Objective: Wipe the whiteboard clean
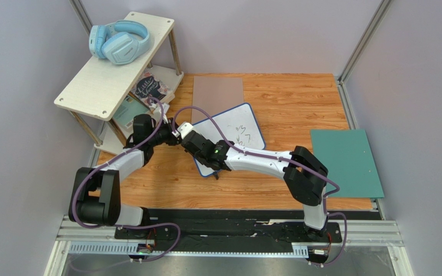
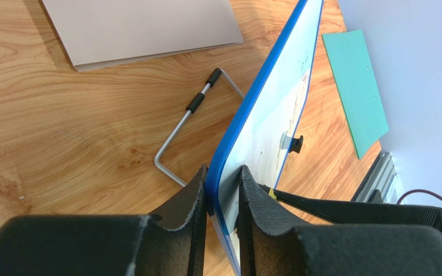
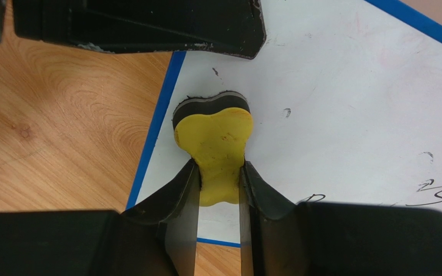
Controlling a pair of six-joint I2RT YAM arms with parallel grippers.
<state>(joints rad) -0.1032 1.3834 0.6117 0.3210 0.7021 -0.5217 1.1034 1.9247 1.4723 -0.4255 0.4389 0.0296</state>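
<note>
The whiteboard [image 1: 238, 129], white with a blue rim and black handwriting, lies tilted on the wooden table. My left gripper [image 1: 174, 137] is shut on its left edge; in the left wrist view the blue rim [image 2: 246, 109] runs up from between the fingers [image 2: 191, 195] of the left gripper [image 2: 223, 187]. My right gripper [image 1: 191, 144] is shut on a yellow eraser [image 3: 217, 146] with a black underside, pressed on the board [image 3: 344, 98] near its left rim. Black marks [image 3: 431, 192] remain at the right.
A grey-brown mat [image 1: 217, 98] lies behind the board, a green mat [image 1: 346, 163] at the right edge. A white shelf [image 1: 111, 66] with blue headphones [image 1: 119, 41] and books stands at the back left. A metal stand wire [image 2: 191, 123] lies under the board.
</note>
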